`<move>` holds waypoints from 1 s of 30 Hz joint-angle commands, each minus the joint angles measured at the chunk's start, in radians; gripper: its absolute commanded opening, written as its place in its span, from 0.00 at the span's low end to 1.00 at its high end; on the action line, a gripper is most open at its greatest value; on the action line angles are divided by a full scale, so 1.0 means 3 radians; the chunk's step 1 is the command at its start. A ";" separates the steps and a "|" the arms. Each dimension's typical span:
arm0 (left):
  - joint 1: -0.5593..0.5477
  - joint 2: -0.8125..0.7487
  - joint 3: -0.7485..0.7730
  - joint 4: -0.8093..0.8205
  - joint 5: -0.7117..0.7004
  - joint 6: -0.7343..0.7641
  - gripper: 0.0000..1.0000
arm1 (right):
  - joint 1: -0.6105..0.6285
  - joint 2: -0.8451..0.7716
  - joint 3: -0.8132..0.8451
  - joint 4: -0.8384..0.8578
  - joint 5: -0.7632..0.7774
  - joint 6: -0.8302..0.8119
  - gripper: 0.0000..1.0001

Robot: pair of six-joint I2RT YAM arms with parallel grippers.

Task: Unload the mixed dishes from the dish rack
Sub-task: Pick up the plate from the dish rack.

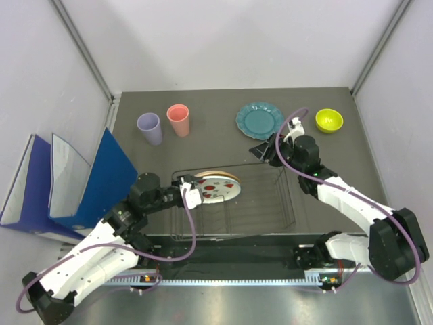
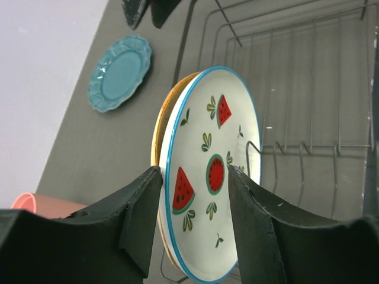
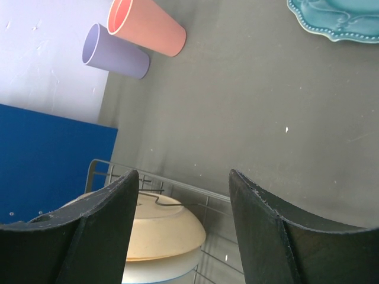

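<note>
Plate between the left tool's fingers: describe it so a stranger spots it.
Find the central wire dish rack. Two plates stand on edge at its left end. It's the white plate with watermelon slices and blue rim; the peach plate beside it is plain.

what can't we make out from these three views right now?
Left wrist: whether the left gripper actually pinches the white plate; its own fingers cover the contact.
Left wrist: peach plate, only a rim sliver shows behind the white plate.
Right wrist: teal plate cut by the top edge; dish rack mostly blocked by the right gripper.
Top: dish rack tines too thin to count.
</note>
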 commanded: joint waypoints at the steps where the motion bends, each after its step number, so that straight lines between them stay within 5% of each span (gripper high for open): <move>1: 0.0002 -0.0071 -0.0181 0.0188 -0.0113 0.0019 0.54 | 0.0040 0.0011 -0.0021 0.0167 -0.0033 0.0015 0.62; 5: 0.0002 -0.0113 -0.0283 0.0362 -0.0200 -0.0058 0.52 | 0.0035 0.0001 -0.0036 0.0167 -0.0033 0.0005 0.62; 9: 0.0002 -0.0051 -0.0258 0.0235 -0.0082 -0.0053 0.32 | 0.0035 -0.0004 -0.0047 0.0162 -0.0033 0.0005 0.63; 15: -0.0003 0.0010 -0.0253 0.0138 0.0020 -0.0032 0.19 | 0.0035 -0.0009 -0.0067 0.0162 -0.0033 -0.0005 0.63; 22: -0.0008 0.0046 -0.0339 0.0153 -0.0036 -0.0017 0.32 | 0.0035 0.0001 -0.0098 0.0167 -0.0033 -0.0005 0.63; 30: -0.0029 0.0255 -0.0488 0.0394 -0.0143 -0.0048 0.33 | 0.0035 0.0011 -0.0123 0.0198 -0.0038 -0.0005 0.62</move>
